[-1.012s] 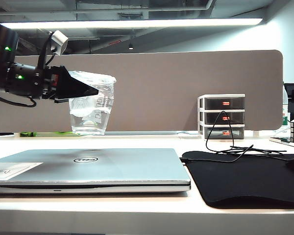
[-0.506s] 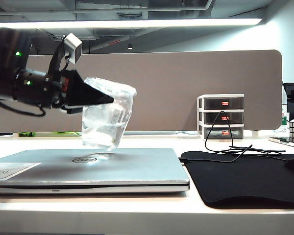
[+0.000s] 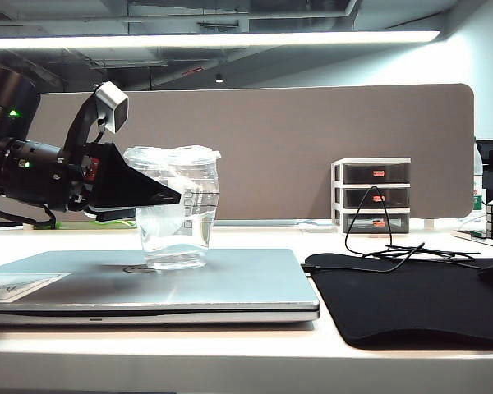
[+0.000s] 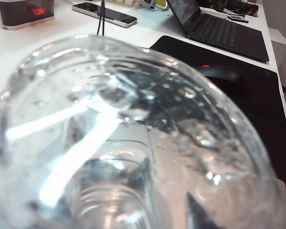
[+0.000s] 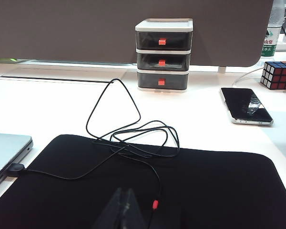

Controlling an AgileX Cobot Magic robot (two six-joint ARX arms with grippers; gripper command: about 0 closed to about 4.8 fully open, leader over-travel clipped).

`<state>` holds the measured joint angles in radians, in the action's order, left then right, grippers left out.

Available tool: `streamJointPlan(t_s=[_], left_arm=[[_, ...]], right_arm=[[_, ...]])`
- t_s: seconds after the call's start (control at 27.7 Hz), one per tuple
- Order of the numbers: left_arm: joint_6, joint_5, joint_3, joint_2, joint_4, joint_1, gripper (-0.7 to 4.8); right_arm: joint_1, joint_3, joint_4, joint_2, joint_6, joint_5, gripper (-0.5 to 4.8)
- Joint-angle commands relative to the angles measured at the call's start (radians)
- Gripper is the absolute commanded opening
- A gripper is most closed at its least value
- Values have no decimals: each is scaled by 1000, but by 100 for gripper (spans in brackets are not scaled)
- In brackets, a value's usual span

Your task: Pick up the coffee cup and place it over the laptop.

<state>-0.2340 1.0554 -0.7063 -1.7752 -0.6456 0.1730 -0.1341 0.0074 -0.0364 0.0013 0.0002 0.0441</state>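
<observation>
Coffee cup (image 3: 177,209) upright on the lid of the laptop (image 3: 230,283), base resting just beside the round dark logo, near the middle of the lid rather than its edge, likely so a tall, water-filled thing has flat support on every side; left gripper (image 3: 152,197) reaching in level from the left of the exterior view, dark fingers either side of the cup wall just below the flat lid, high enough to leave the base free to settle; whether clamped on the cup or already eased off, impossible to tell, since the fingers sit right against the clear plastic; in the left wrist view the cup's lid and water (image 4: 133,124) filling much of the picture, so close to the palm, no fingertips plainly shown. Right gripper (image 5: 123,210) well apart, low over the black mat (image 5: 181,191) near the loose cable (image 5: 128,138), fingertips pressed together and holding nothing, probably parked clear of the work. By the look of it, placing all but done; release and a straight pull-back without tipping the cup probably the only steps left.
</observation>
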Motion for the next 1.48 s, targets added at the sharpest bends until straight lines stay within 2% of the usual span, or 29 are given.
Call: streamJointPlan(t_s=[0.04,0.22,0.36,0.58,0.76,0.8,0.83,0.87,1.01,1.16,1.23,1.34,1.48], left_arm=[[-5,-4,1,7,-5,-2,314],[-11,-24,31,43,-2,-27,314],[-20,-24,70,90,16,-82,342],[-13,-24,144,187,56,-145,342],[6,-80,197,317,100,-152,339],[6,-111,209,371,143,-151,326],[6,-166,219,436,206,-150,270],[6,-204,225,475,245,-150,237],[2,-364,230,601,395,-150,154],[-1,-544,230,743,531,-136,16],[5,-572,230,795,570,-135,-5],[6,-592,230,865,630,-136,-6],[29,-702,230,964,732,-136,-6]], right_arm=[[0,-5,11,-2,-1,-2,-6],[0,-5,11,-2,-1,-2,-6],[0,-5,11,-2,-1,-2,-6],[0,-5,11,-2,-1,-2,-6],[0,-5,11,-2,-1,-2,-6],[0,-5,11,-2,-1,-3,-6],[0,-5,11,-2,-1,-3,-6],[0,-5,11,-2,-1,-3,-6],[0,-5,11,-2,-1,-14,-6],[0,-5,11,-2,0,-28,-6],[0,-5,11,-2,0,-29,-6],[0,-5,11,-2,0,-47,-6],[0,-5,11,-2,-1,-47,-6]])
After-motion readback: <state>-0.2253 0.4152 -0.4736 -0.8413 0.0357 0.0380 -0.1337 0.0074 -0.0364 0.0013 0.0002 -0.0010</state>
